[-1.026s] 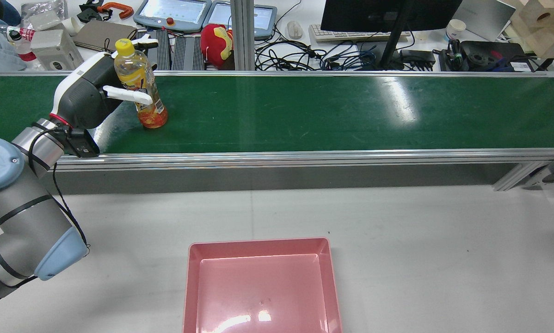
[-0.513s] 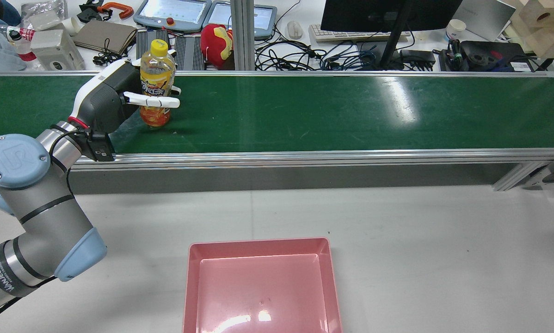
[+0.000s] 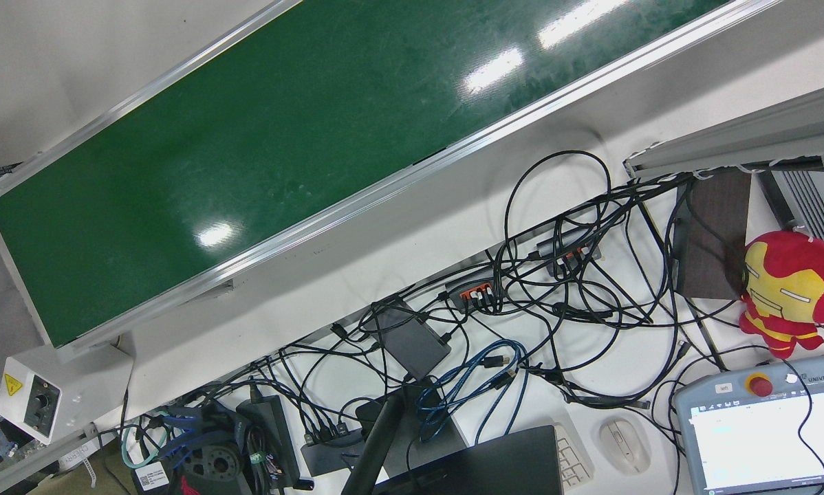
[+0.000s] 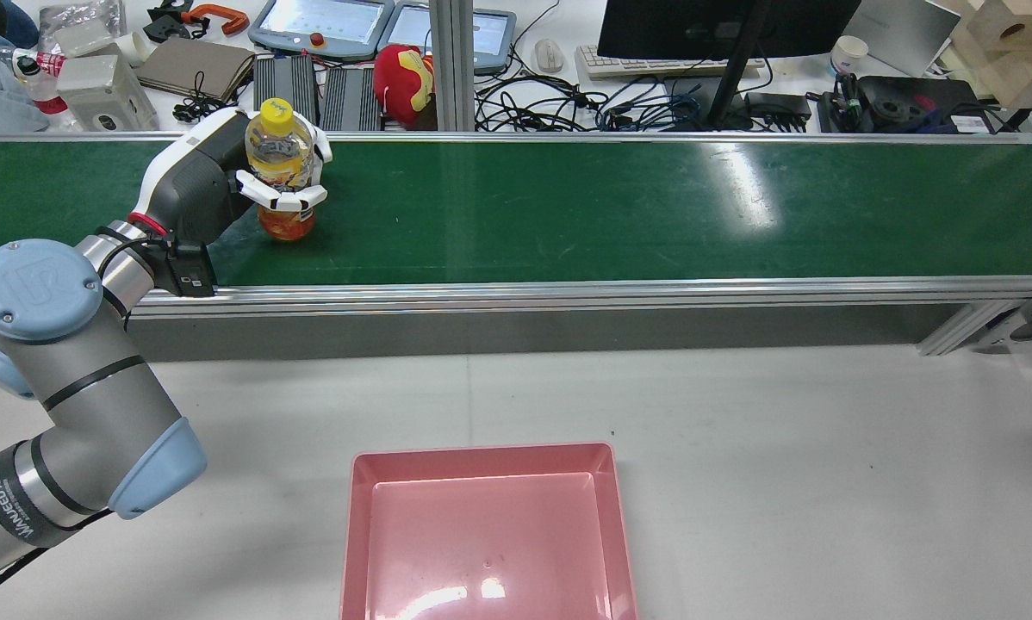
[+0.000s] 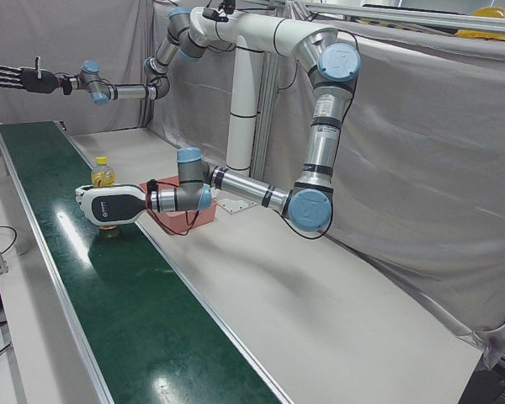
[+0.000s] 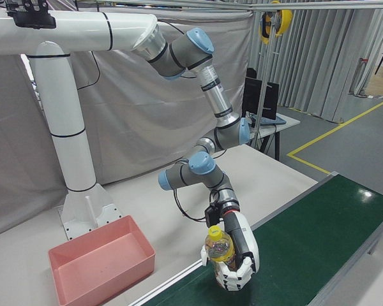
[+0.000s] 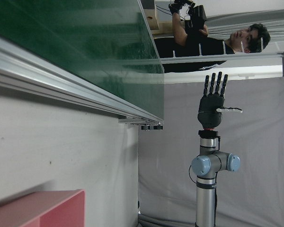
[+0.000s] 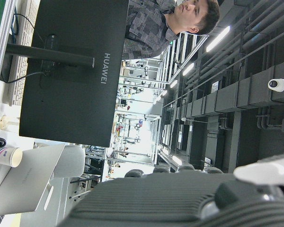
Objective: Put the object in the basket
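Observation:
A clear bottle (image 4: 277, 159) with a yellow cap and orange drink stands on the green conveyor belt (image 4: 611, 207) at its left end. My left hand (image 4: 210, 181), white and grey, is shut on it, its fingers wrapped round the bottle's middle. The bottle also shows in the left-front view (image 5: 103, 173) and the right-front view (image 6: 219, 245), with the hand (image 6: 240, 256) round it. The pink basket (image 4: 481, 455) lies empty on the table before the belt. My right hand (image 5: 18, 78), black, is raised high, open, fingers spread; the left hand view shows it too (image 7: 212, 105).
Beyond the belt is a desk with cables, a monitor (image 4: 723, 26), teach pendants and a red plush toy (image 4: 404, 82). The belt's aluminium rail (image 4: 568, 293) separates belt from grey table (image 4: 783, 448). A person stands behind the desk (image 7: 246, 38).
The left hand moved only slightly, staying by the bottle. Its fingers, straight before, have curled round the bottle.

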Tool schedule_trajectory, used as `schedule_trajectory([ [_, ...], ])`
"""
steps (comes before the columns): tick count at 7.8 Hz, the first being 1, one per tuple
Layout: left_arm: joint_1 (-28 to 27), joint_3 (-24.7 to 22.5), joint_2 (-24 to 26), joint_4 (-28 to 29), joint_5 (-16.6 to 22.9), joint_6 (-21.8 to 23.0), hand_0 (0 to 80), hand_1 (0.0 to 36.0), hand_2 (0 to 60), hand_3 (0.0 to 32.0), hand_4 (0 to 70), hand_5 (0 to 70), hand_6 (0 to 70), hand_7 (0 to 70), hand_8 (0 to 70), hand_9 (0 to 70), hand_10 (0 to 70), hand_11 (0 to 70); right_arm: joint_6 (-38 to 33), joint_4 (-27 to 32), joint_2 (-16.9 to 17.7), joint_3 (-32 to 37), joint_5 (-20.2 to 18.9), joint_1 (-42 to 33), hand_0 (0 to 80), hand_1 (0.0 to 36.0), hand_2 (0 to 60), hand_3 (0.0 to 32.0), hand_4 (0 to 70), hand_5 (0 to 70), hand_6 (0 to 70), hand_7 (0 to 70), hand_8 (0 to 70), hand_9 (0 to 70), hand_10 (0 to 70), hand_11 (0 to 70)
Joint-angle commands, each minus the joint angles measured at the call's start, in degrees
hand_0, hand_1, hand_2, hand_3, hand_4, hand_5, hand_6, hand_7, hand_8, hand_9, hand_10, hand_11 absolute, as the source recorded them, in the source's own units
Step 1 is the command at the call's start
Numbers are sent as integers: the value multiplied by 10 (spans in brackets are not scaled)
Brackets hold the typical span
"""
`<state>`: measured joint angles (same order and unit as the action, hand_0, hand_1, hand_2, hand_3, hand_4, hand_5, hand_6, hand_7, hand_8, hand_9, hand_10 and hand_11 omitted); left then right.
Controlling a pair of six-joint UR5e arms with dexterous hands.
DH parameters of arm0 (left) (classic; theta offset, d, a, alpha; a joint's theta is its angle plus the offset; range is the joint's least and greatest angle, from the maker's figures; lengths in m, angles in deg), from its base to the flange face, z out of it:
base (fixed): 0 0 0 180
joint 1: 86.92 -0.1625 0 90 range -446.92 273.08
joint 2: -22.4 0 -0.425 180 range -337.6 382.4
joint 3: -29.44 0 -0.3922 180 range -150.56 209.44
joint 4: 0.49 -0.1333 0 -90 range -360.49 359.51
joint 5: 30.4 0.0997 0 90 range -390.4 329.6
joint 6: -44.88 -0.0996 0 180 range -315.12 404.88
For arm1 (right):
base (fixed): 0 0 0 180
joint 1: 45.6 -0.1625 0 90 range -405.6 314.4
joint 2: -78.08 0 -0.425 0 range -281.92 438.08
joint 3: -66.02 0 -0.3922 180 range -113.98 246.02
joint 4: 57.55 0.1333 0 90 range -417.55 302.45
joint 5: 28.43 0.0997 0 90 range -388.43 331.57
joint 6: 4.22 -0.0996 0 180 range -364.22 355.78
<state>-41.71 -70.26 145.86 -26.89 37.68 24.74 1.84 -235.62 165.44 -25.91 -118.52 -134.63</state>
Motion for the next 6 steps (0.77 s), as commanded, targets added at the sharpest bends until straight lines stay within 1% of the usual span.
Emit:
schedule_trajectory([
  [1,-6,-86,-1,-58,30,-1,575,350,600,0,700,700,700,700,700,700,700,700,0,0,0,0,0,0,0,0,0,0,0,0,0,0,0,0,0,0],
  [2,-7,-115,-1,-73,58,-3,550,335,600,0,700,700,700,700,700,700,700,700,0,0,0,0,0,0,0,0,0,0,0,0,0,0,0,0,0,0],
  [3,-15,-142,-3,-78,74,-5,550,338,600,0,700,700,700,700,700,700,700,700,0,0,0,0,0,0,0,0,0,0,0,0,0,0,0,0,0,0],
  [4,-63,-145,-6,-44,77,-2,560,347,600,0,700,700,700,700,700,700,700,700,0,0,0,0,0,0,0,0,0,0,0,0,0,0,0,0,0,0],
  [6,-152,-150,-5,-37,119,-11,506,290,600,0,700,700,700,700,700,700,700,700,-1,0,0,0,0,0,0,0,0,0,0,0,0,0,0,0,0,0],
])
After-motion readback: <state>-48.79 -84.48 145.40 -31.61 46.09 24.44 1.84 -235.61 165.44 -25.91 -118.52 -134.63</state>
